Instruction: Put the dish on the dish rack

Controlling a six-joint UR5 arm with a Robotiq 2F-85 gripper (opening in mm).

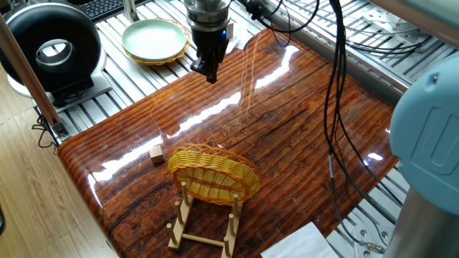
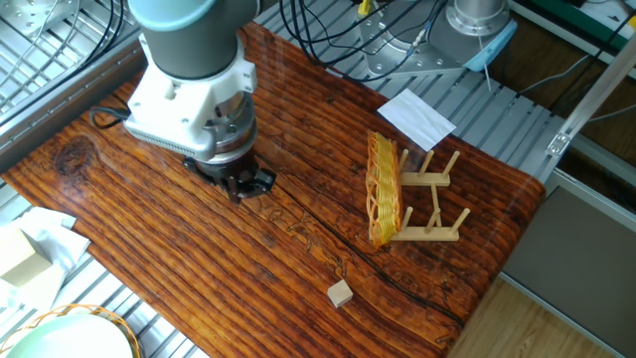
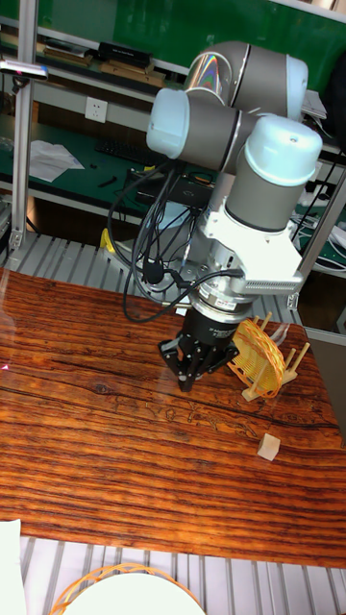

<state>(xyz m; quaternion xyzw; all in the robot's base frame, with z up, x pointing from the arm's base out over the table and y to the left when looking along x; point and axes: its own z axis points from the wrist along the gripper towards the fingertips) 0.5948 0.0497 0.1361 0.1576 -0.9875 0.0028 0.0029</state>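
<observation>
The dish, a yellow woven wicker oval, stands on its edge at the end of the dish rack, leaning on the upright pegs. Seen from the other side, the dish is a thin upright disc against the light-wood dish rack. My gripper hangs well away from both, over the far part of the table, pointing down. Its fingers meet at the tip and hold nothing. In the tall view the gripper hovers left of the dish.
A small wooden cube lies on the table near the rack. A pale green plate in a wicker holder sits beyond the table edge, well away from my gripper. A black round device stands at the left. White paper lies by the rack.
</observation>
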